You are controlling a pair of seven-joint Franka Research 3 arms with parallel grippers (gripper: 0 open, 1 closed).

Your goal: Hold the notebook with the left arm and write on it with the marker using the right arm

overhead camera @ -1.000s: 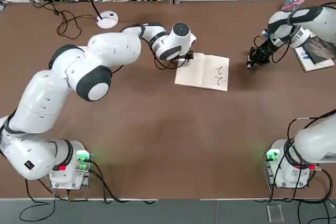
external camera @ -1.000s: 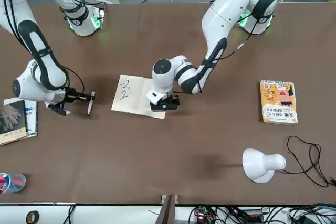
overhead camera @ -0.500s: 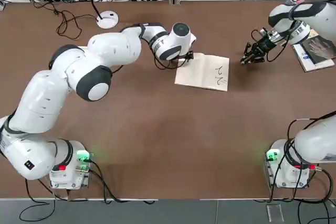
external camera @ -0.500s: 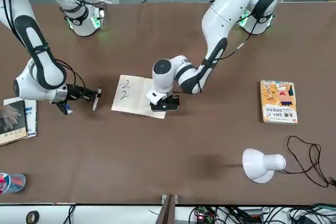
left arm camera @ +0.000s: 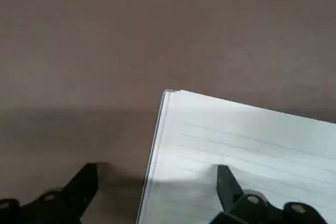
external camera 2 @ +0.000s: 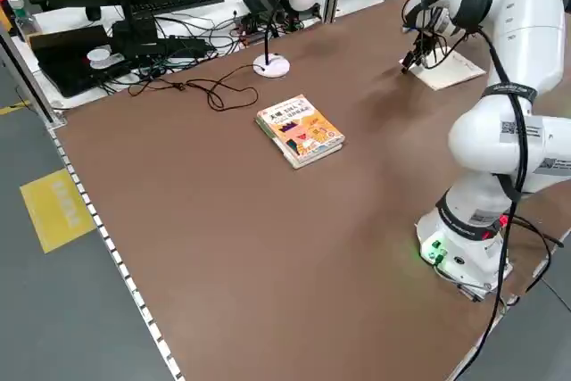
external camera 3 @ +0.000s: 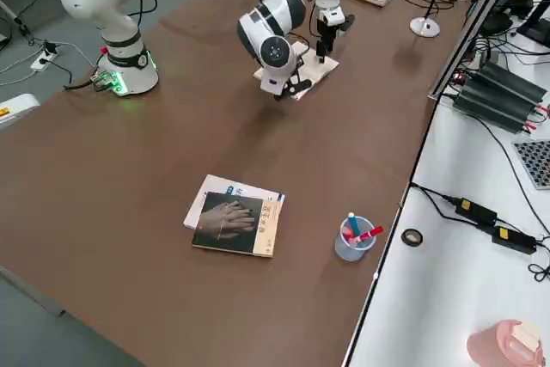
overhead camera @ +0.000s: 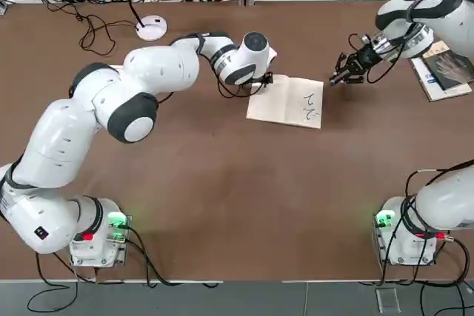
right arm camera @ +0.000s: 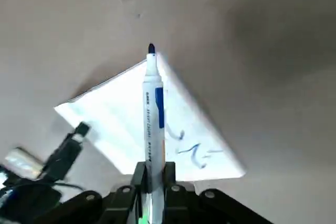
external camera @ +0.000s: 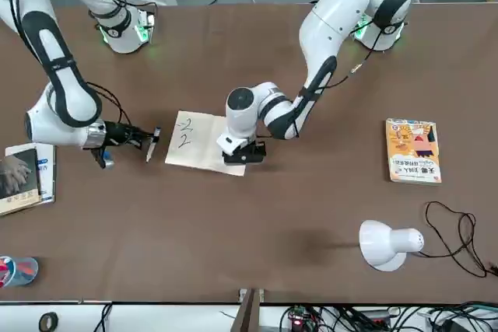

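Looking from overhead, the notebook (overhead camera: 286,101) lies mid-table with dark squiggles; the left gripper (overhead camera: 265,79), fingers spread, presses its left edge. From the front, the right gripper (external camera: 146,138) hovers just beside it. Its wrist view shows fingers clamped on the marker (right arm camera: 153,108), whose print is unreadable

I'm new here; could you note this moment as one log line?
left claw: open, pinning notebook | right claw: shut on marker, beside notebook | page: few squiggles

Matt brown table (overhead camera: 222,183), smooth. Glossy white plastic left arm (overhead camera: 111,101). Matt lined paper notebook (overhead camera: 285,101); smooth plastic marker (right arm camera: 153,114).
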